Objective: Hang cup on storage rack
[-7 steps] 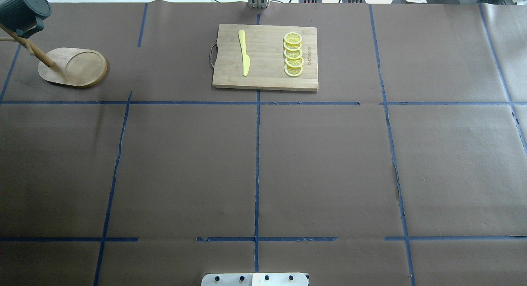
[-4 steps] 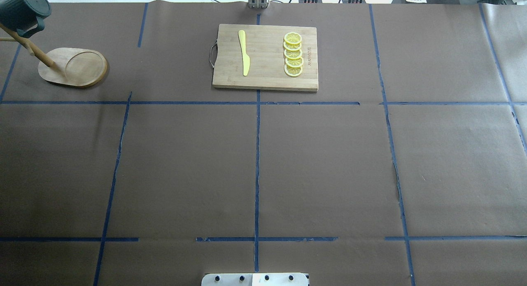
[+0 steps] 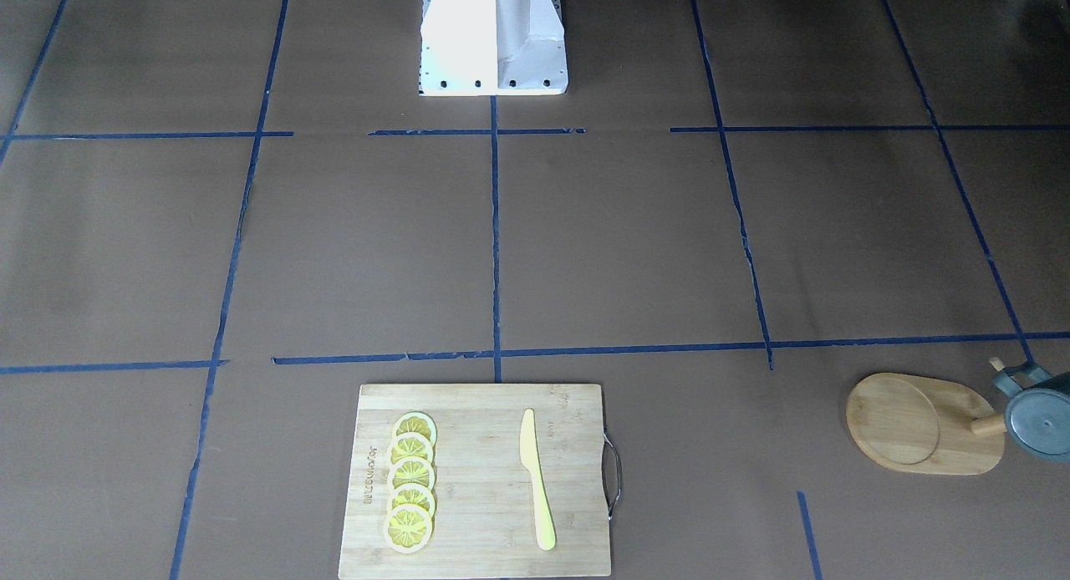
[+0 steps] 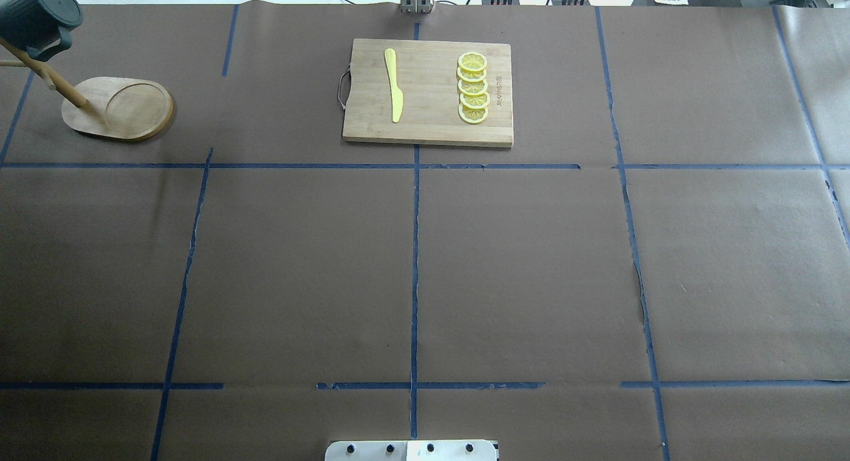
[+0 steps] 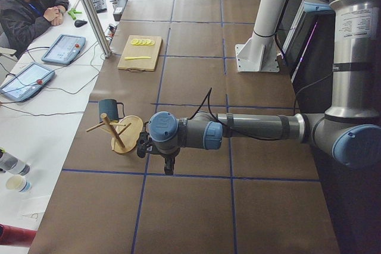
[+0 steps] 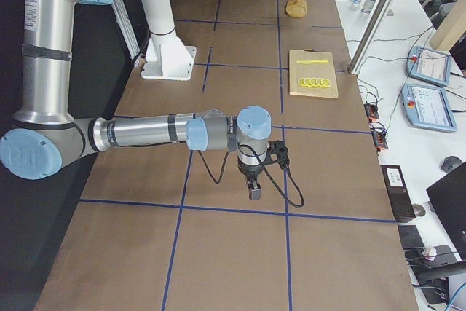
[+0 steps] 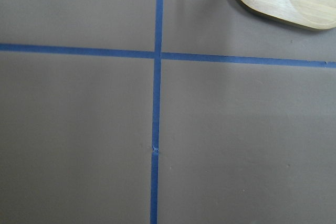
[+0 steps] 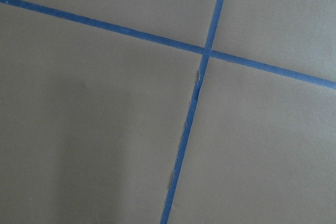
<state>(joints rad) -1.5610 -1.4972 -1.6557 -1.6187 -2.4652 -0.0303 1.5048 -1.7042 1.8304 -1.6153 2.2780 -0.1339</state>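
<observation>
We count one cup (image 4: 36,16), hung on a peg of the one rack (image 4: 86,112) at the table's (image 4: 299,262) far left corner. We judge the task done, with only parking the arms left. We cannot tell whether the left gripper (image 5: 169,168) or the right gripper (image 6: 254,191) is open. There is one cutting board (image 4: 428,125), one knife (image 4: 394,86) and five lemon slices (image 4: 473,89).

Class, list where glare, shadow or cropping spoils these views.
Front-facing: robot base blown out white, cup cut by the right edge. Left wrist: only part of the storage rack shows. Right wrist: faint shadow on the paper.
</observation>
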